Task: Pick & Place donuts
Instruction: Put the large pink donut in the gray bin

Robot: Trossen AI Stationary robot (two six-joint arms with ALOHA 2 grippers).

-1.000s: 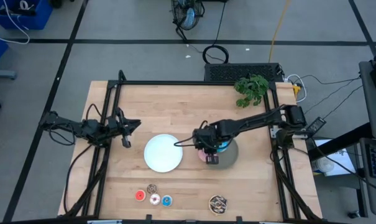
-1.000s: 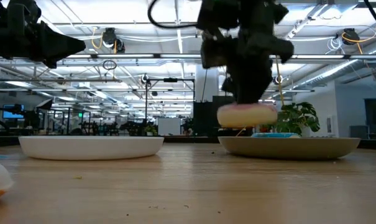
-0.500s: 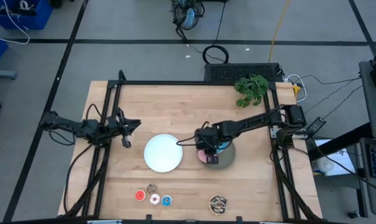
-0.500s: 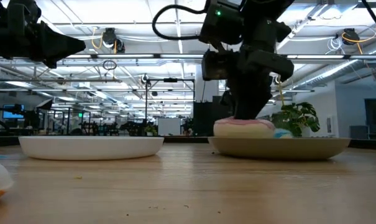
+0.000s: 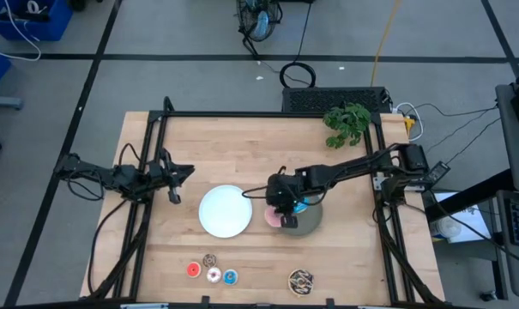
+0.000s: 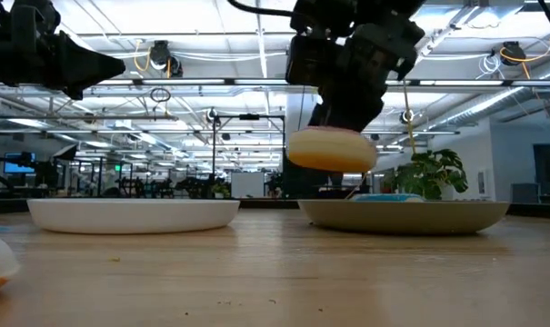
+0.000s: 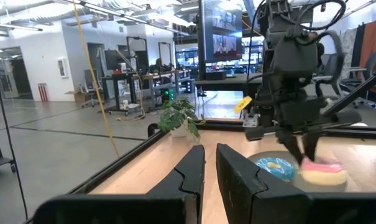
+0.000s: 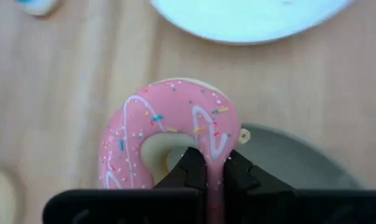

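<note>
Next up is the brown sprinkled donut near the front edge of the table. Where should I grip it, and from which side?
Come straight down from above. The brown sprinkled donut lies flat on the table, hole up, so put one finger through the hole and one outside, pinching the ring wall. The right gripper holds the pink donut just so. Nothing crowds it.

Bare table (image 5: 242, 150) lies open between white plate (image 5: 224, 211) and plant (image 5: 348, 125).

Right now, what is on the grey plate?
The blue donut lies on the grey plate. The right gripper holds the pink donut lifted clear above the plate's edge nearest the white plate. The arm covers part of the plate.
</note>
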